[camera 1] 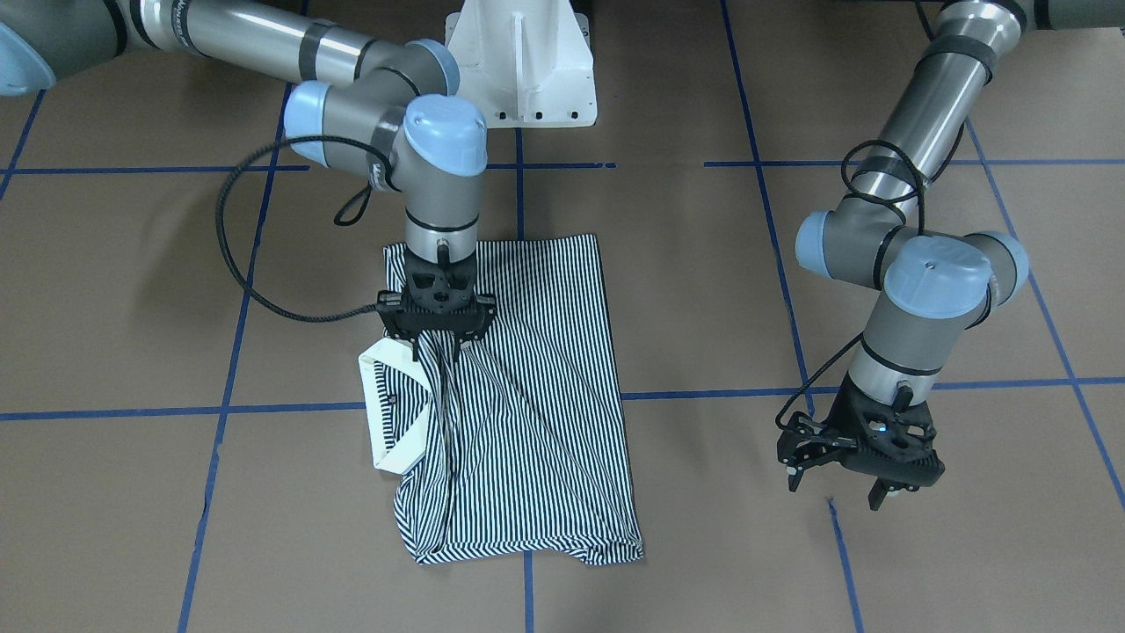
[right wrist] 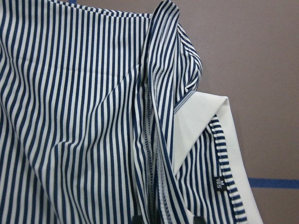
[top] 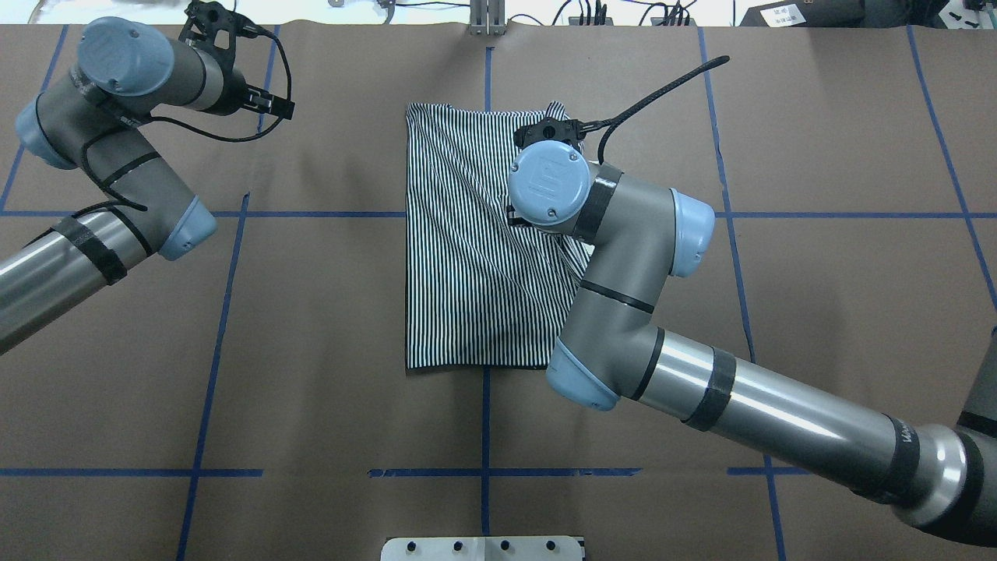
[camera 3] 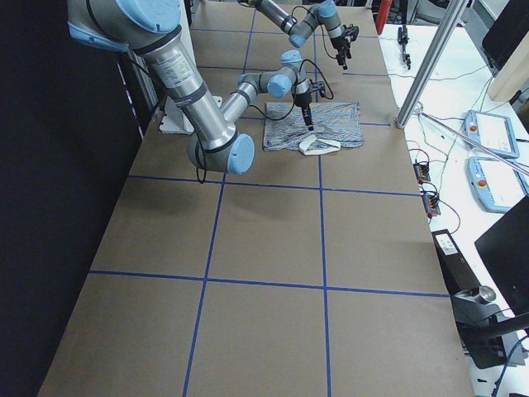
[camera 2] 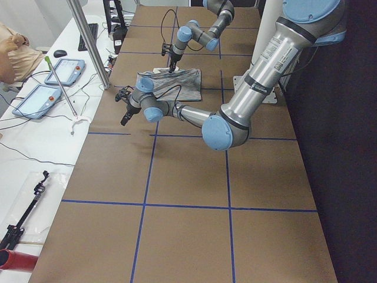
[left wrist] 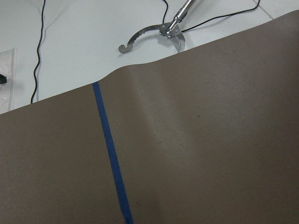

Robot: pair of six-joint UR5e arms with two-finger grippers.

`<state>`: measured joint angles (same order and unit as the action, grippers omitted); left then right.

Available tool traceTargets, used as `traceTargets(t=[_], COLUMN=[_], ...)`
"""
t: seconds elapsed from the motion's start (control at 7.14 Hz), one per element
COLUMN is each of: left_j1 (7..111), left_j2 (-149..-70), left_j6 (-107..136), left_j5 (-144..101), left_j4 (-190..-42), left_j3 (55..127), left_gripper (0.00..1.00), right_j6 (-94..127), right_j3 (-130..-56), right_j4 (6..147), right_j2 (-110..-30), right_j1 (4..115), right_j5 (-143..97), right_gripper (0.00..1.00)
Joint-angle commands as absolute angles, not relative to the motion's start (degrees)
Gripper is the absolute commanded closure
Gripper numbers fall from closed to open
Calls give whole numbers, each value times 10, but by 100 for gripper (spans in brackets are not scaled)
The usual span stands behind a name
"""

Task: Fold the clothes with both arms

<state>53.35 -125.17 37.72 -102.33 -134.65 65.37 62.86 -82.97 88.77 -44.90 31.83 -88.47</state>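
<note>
The striped polo shirt [camera 1: 536, 387] lies folded into a long rectangle in the middle of the brown table, its cream collar [camera 1: 385, 422] sticking out on one side. My right gripper [camera 1: 437, 345] points straight down over the shirt near the collar, closing on a raised ridge of striped fabric. The right wrist view shows that ridge [right wrist: 156, 140] running down between the fingertips, with the collar [right wrist: 201, 121] beside it. In the overhead view the right wrist [top: 549, 183] hides the gap between the fingers. My left gripper [camera 1: 839, 488] hangs open and empty over bare table, well clear of the shirt [top: 467, 257].
The white pedestal base [camera 1: 523, 61] stands behind the shirt. Blue tape lines [camera 1: 703, 394] grid the brown paper. The left wrist view shows the paper's far edge, with a metal tool [left wrist: 159, 32] on the white bench beyond. Tablets and cables lie on that bench [camera 2: 53, 88].
</note>
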Motion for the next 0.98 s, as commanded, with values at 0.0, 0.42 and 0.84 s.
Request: traceTargets(t=[0.0,0.42,0.84], left_j1=[533,533,533], left_j2=[-1249,-1247,-1247], left_j6=[378,391,390], left_j5=[-1024,-1024,-1024], left_j4=[-1346,-1346,-1346], left_j3=[654,653,651], left_gripper=[0,0,0], right_j6=[626,601,555], right_j3=[-784,-766,-766], right_j4=[881,882,889], right_j2=[-415,-415,-419], right_j1=[316,308,310], right_j5=[-885,-884,-882], right_gripper=[76,73,72])
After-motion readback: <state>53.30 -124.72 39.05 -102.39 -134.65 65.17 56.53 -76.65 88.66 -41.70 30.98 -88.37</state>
